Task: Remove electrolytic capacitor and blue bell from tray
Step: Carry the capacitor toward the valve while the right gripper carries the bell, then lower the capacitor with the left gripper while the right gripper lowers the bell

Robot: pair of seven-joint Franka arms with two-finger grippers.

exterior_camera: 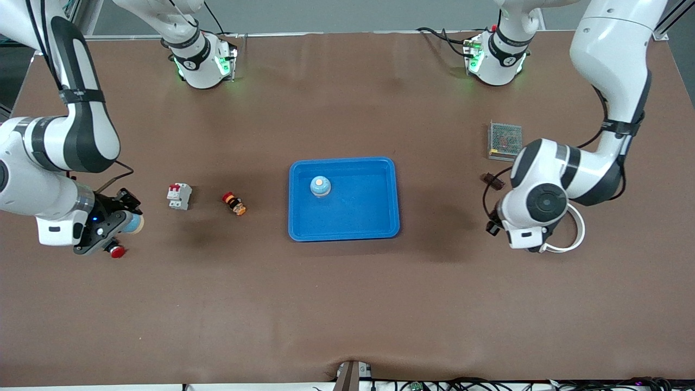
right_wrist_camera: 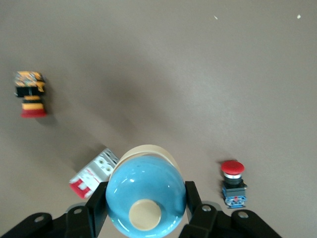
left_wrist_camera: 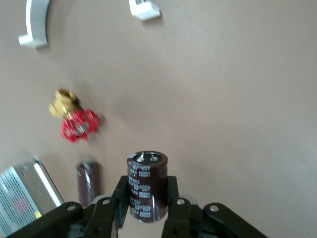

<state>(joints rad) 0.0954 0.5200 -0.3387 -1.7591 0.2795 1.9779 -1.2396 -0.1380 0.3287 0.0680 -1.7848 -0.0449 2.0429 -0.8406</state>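
The brown table (exterior_camera: 347, 304) fills the front view, and the bright-blue tray (exterior_camera: 343, 237) is seen at its centre. In the tray's upper part a small blue domed thing (exterior_camera: 320, 186) with a pale top is left, apparently a second bell.

The right tool (right_wrist_camera: 146, 206) is held over bare table at the right arm's end, at mid-height of the front view, and is clamped on the blue bell (right_wrist_camera: 146, 196), so this bell is already out of the tray. Its dome looks smooth, glossy and rigid. It is judged slippery, and is best held low across its widest girth, as is done here, not up on the curve.

The left tool (left_wrist_camera: 146, 201) is hidden under its arm in the front view. In the left wrist view it is clamped on the electrolytic capacitor (left_wrist_camera: 147, 186) over the table at the left arm's end, also clear of the tray. This dark sleeved cylinder is judged light, stiff and a little slick. It is best gripped across the body, and its ends are best left unpressed.
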